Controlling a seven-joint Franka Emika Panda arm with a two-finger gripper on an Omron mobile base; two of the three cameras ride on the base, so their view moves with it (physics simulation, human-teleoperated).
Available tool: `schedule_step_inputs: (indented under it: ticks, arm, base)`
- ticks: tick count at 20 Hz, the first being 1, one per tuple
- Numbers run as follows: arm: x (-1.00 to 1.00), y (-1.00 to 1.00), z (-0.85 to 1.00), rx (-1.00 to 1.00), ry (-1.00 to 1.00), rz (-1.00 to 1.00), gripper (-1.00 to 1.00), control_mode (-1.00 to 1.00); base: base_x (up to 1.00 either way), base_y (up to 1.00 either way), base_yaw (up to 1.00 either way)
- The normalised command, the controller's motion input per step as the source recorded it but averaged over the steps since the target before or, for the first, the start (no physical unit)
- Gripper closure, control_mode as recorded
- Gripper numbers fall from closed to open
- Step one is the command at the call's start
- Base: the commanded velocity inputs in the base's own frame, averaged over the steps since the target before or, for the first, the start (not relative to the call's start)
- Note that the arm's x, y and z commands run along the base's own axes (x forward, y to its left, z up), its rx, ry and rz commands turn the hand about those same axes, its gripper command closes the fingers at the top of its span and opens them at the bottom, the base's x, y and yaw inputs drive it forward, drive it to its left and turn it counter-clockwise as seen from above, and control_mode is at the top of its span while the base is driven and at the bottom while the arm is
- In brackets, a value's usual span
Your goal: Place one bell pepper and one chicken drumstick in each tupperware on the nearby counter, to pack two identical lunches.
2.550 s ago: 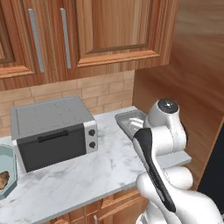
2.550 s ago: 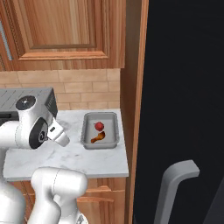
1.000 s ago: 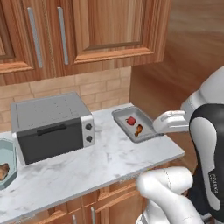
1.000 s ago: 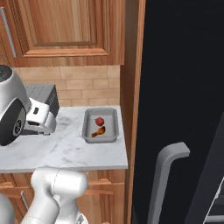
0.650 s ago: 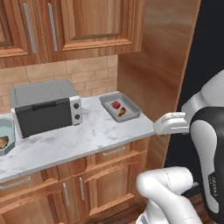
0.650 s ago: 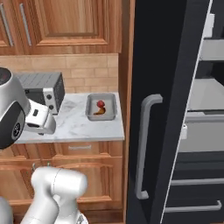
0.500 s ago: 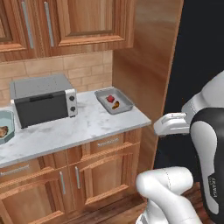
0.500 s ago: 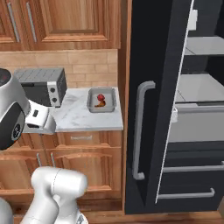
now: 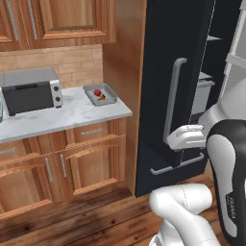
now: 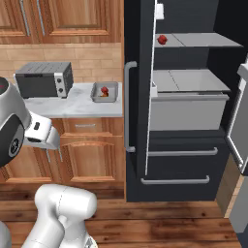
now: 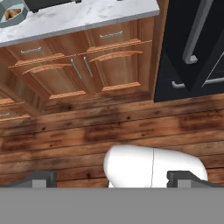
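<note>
The grey tupperware (image 9: 109, 92) stands at the right end of the counter (image 9: 72, 115) and holds one red bell pepper (image 9: 97, 92) and one chicken drumstick (image 9: 102, 98). The same tupperware (image 10: 114, 91) shows from the right side, its bell pepper (image 10: 103, 89) lying behind its drumstick (image 10: 103, 95). A second bell pepper (image 10: 162, 39) sits on an upper shelf of the open fridge. The teal tupperware (image 11: 6, 20) holds a drumstick (image 11: 13, 13) at the counter's left end. My gripper (image 11: 113, 178) is open and empty, well back from the counter, pointing down at the floor.
A silver-black toaster oven (image 9: 30, 90) stands on the counter left of the grey tupperware. The tall black fridge (image 10: 186, 111) fills the right side, its door with a long handle (image 10: 128, 106) swung open. Wooden floor (image 11: 109, 127) lies between me and the cabinets.
The whole picture has shifted: the base has driven back from the counter, bringing the fridge and floor into view. The tupperwares and food lie as before. The gripper stays open.
</note>
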Motion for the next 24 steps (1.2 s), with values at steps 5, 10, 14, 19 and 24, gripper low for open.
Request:
schedule_step_inputs:
  ticks: [5, 10, 14, 19, 24]
  arm:
    - [0.00, 0.00, 0.00, 0.00, 0.00, 0.00, -1.00, 1.00]
    - [0.00, 0.00, 0.00, 0.00, 0.00, 0.00, -1.00, 1.00]
    - [0.00, 0.00, 0.00, 0.00, 0.00, 0.00, -1.00, 1.00]
    - [0.00, 0.00, 0.00, 0.00, 0.00, 0.00, -1.00, 1.00]
    - [0.00, 0.00, 0.00, 0.00, 0.00, 0.00, -1.00, 1.00]
  base:
    - [-0.15, -1.00, 0.03]
    - [0.00, -1.00, 0.00]
    - [0.00, -1.00, 0.02]
    - [0.01, -0.91, 0.10]
    - [0.18, -0.36, 0.10]
